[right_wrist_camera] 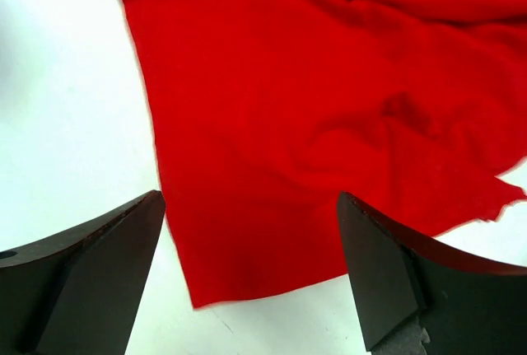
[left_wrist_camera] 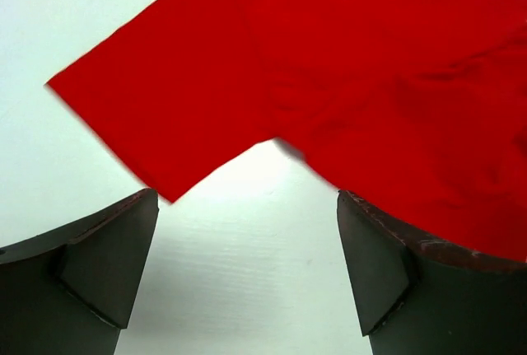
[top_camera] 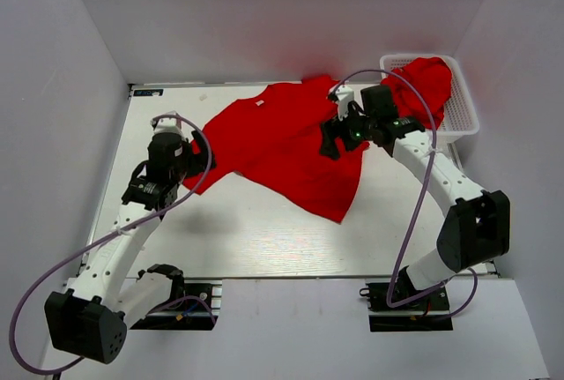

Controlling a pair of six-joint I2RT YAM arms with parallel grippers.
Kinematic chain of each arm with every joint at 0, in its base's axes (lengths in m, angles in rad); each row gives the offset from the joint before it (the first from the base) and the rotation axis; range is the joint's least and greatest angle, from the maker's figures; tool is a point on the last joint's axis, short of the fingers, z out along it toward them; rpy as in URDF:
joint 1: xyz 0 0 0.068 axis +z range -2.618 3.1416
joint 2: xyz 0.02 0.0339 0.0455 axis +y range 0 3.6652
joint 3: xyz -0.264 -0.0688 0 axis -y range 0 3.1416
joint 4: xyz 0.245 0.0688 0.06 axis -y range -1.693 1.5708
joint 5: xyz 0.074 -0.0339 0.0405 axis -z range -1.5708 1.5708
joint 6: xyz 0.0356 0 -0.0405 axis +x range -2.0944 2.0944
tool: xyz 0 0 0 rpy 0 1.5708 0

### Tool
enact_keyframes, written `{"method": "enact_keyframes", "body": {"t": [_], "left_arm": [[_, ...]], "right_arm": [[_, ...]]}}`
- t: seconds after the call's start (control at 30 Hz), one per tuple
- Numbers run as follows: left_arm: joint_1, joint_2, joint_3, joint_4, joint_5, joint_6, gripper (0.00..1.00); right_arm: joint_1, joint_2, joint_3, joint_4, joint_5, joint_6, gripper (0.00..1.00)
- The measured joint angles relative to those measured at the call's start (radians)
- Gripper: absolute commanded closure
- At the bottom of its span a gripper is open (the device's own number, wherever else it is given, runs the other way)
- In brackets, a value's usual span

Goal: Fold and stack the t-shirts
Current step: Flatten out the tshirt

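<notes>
One red t-shirt [top_camera: 282, 146] is spread loosely, with wrinkles, across the far middle of the white counter [top_camera: 264, 239]. Its white neck tag [top_camera: 260, 103] is turned toward the far edge. A second red t-shirt [top_camera: 427, 80] is heaped in the white lattice basket [top_camera: 464, 115] at the far right corner. The left hand [top_camera: 196, 163] is seen released, jaws wide apart, just beside the spread shirt's sleeve [left_wrist_camera: 165, 116], with nothing grasped. The right hand [top_camera: 330, 142] is likewise released and empty, poised over the shirt's right side. In its wrist view a hem corner is seen lying between the parted fingers.
</notes>
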Motion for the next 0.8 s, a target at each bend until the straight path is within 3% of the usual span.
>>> {"method": "enact_keyframes", "body": {"t": [0.17,0.37,0.67,0.8], "left_arm": [[0.0,0.091,0.057,0.098,0.068,0.02,0.0],[0.01,0.5,0.336,0.155,0.111,0.078,0.0],[0.016,1.105,0.85,0.126,0.179,0.212,0.0],[0.016,1.253,0.972,0.095,0.177,0.231,0.0]], "right_arm": [[-0.002,0.008,0.044,0.009,0.112,0.091,0.1],[-0.027,0.115,0.125,0.004,0.28,0.265,0.1],[-0.063,0.343,0.166,0.003,0.244,0.378,0.1],[-0.061,0.426,0.19,0.011,0.225,0.405,0.1]]}}
